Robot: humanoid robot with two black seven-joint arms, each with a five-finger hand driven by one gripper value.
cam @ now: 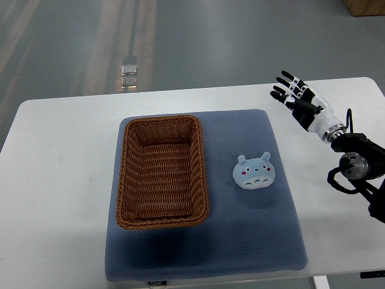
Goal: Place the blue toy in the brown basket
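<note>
A pale blue toy shaped like a round animal face with small ears lies flat on the blue mat, just right of the basket. The brown wicker basket sits on the mat's left half, rectangular and with nothing inside. My right hand hovers over the white table at the mat's upper right corner, fingers spread and holding nothing, well above and right of the toy. The left arm does not show.
The white table carries the mat and reaches the picture's left and right sides. Grey floor lies beyond its far edge, with a small metal fitting on it. A cardboard box corner shows at the top right.
</note>
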